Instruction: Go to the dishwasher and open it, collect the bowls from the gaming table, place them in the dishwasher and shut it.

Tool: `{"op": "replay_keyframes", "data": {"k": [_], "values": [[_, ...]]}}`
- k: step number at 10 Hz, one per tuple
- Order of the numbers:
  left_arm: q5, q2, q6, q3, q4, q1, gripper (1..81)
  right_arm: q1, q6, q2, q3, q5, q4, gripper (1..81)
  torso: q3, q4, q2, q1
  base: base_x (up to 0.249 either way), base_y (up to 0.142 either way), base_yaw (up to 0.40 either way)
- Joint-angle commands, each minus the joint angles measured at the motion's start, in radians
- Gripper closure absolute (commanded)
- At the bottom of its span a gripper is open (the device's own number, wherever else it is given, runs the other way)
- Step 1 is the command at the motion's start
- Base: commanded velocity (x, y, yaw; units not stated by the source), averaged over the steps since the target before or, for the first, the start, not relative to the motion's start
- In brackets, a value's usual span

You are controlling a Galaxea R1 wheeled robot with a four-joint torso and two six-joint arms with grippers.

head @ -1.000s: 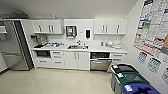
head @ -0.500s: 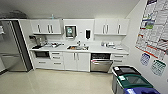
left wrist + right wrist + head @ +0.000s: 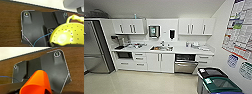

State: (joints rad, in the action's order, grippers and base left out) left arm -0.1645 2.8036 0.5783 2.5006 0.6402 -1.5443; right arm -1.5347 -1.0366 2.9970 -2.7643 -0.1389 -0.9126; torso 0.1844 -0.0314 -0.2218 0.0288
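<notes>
The dishwasher (image 3: 185, 67) is built in under the white counter, right of the sink cabinet; it has a steel front with a dark band above it. In the left wrist view my left gripper (image 3: 56, 44) is shut on the rim of a pale yellow-green bowl (image 3: 67, 36) dotted with small holes. The right wrist view shows my right gripper (image 3: 46, 91) shut on the smaller orange-red bowl (image 3: 37, 83). Both bowls hang above the robot's dark plate and a brown wood-grain surface. The gaming table is out of view.
A tall steel fridge (image 3: 95, 47) stands at the left end of the counter. Three lidded waste bins, one black (image 3: 211, 73), one green and one blue (image 3: 222, 85), stand against the right wall below posters (image 3: 239, 30). Pale floor (image 3: 141, 82) stretches up to the cabinets.
The whole head view has shifted slightly, with the counter and bins a little larger: the camera has moved closer to the kitchenette.
</notes>
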Motion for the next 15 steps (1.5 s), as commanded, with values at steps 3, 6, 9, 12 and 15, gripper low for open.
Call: {"op": "replay_keyframes", "data": {"k": [3, 6, 9, 12, 15], "values": [[0.028, -0.018, 0.002, -0.003, -0.005, 0.048, 81.1, 0.05, 0.001, -0.008, -0.003, 0.03, -0.003, 81.1, 0.0, 0.0, 0.0, 0.0, 0.143, 0.0, 0.0], [0.028, -0.019, 0.002, -0.003, -0.005, 0.048, 81.1, 0.049, 0.001, -0.008, -0.003, 0.032, -0.003, 81.1, 0.0, 0.0, 0.0, 0.0, 0.143, 0.0, 0.0], [0.028, -0.019, 0.002, -0.005, -0.004, 0.046, 81.1, 0.049, 0.001, -0.007, -0.003, 0.032, -0.003, 81.1, 0.0, 0.0, 0.0, 0.0, 0.143, 0.0, 0.0], [0.028, -0.019, 0.002, -0.003, -0.004, 0.046, 81.1, 0.05, 0.003, -0.007, -0.001, 0.032, -0.003, 81.1, 0.0, 0.0, 0.0, 0.0, 0.143, 0.0, 0.0], [0.028, -0.021, 0.002, -0.003, -0.004, 0.046, 81.1, 0.05, 0.003, -0.007, 0.0, 0.032, -0.005, 81.1, 0.0, 0.0, 0.0, 0.001, 0.143, 0.0, 0.0]]}}
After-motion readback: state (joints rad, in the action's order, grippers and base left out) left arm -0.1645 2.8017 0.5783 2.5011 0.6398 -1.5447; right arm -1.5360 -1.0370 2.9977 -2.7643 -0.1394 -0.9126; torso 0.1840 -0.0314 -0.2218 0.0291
